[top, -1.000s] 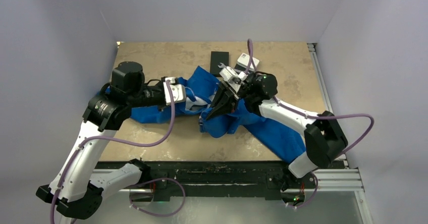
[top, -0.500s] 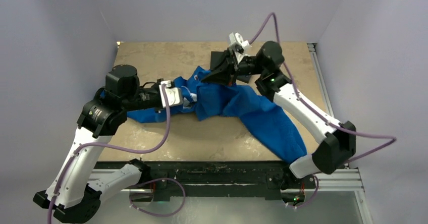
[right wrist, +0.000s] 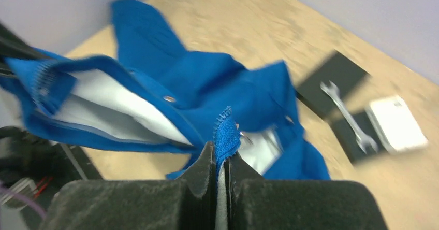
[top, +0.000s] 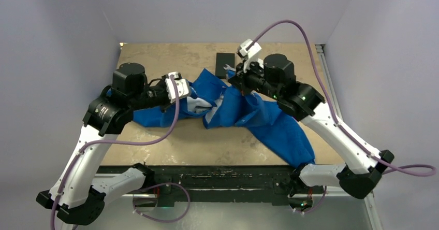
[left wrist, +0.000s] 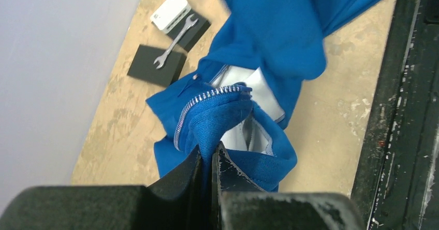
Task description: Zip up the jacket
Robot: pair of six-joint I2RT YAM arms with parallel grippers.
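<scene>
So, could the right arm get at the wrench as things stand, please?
Probably not yet: the wrench lies uncovered nearby, but the right gripper is shut on the jacket at its zipper edge.

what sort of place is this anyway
Probably a robotics lab test cell: plain walls box in a table, a left arm and right arm are mounted at its near edge, working a jacket.

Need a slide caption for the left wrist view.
Left gripper shut on the jacket beside its zipper teeth, white lining showing; wrench across black blocks beyond.
</scene>
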